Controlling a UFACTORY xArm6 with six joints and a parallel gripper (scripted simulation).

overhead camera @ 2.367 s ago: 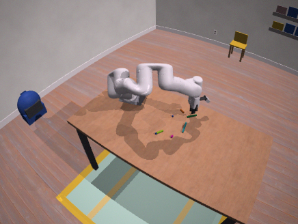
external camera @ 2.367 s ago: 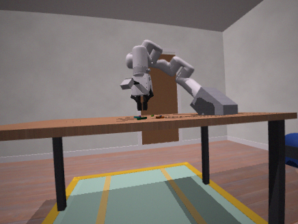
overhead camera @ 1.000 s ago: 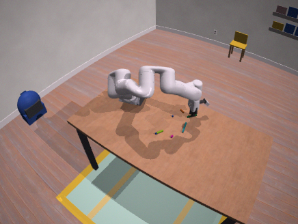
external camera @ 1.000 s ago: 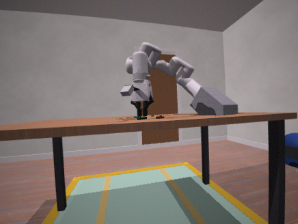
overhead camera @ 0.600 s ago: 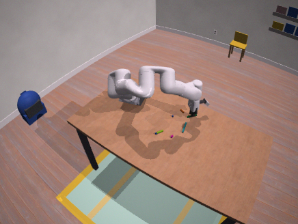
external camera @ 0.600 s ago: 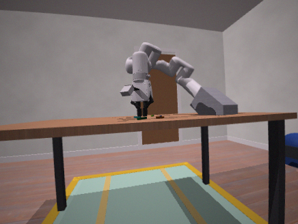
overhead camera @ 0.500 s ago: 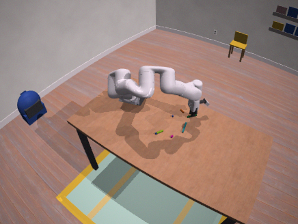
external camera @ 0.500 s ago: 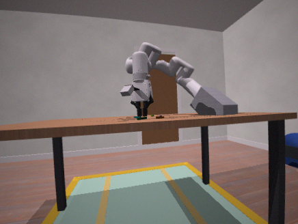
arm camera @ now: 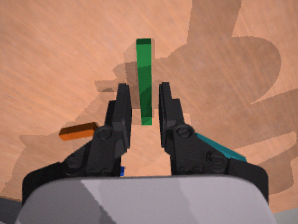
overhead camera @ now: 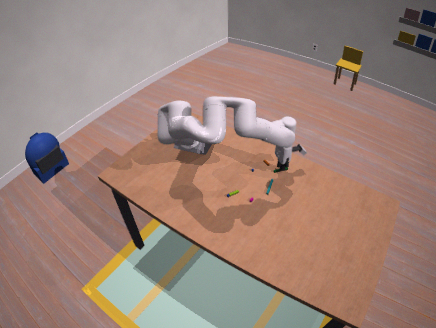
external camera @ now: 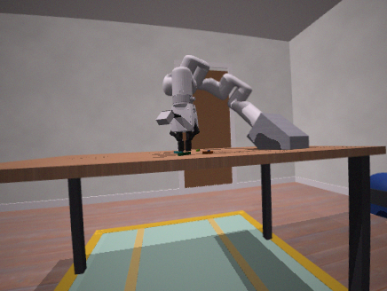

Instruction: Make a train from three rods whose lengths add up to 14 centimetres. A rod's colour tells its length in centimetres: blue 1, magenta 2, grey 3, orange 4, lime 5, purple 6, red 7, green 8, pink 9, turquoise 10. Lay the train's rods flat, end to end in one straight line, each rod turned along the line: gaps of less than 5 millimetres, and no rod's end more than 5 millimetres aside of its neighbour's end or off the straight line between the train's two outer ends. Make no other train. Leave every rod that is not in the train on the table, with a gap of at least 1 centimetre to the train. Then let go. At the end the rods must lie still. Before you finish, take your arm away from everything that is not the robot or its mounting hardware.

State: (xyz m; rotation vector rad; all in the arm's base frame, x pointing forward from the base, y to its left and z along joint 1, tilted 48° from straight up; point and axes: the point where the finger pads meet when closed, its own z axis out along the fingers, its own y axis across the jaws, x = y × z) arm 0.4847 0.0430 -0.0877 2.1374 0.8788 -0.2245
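Wooden counter bearing seven small rods, a blue one lying against the end of the lime one, the others scattered near its middle. White arm reaching from the far-left base toward the right, wrist pointed straight down. Fingers lowered to the counter surface and set astride the near end of the green rod, parted only a little, with a sliver of wood visible on each side of the rod: not yet clamped, holding nothing.

Green rod lying flat, running away from the wrist camera. Turquoise rod just to the right of the fingers in the wrist view, orange rod just to the left, both apart from the green one. Lime rod nearer and further left, magenta rod beside it, other blue rod alone between orange and lime.

Progress, as judged: a blue rod and the lime rod joined end to end, so train begun. Green apparently chosen as last piece; yet to be brought up to its two partners summing to six, aligned and released.
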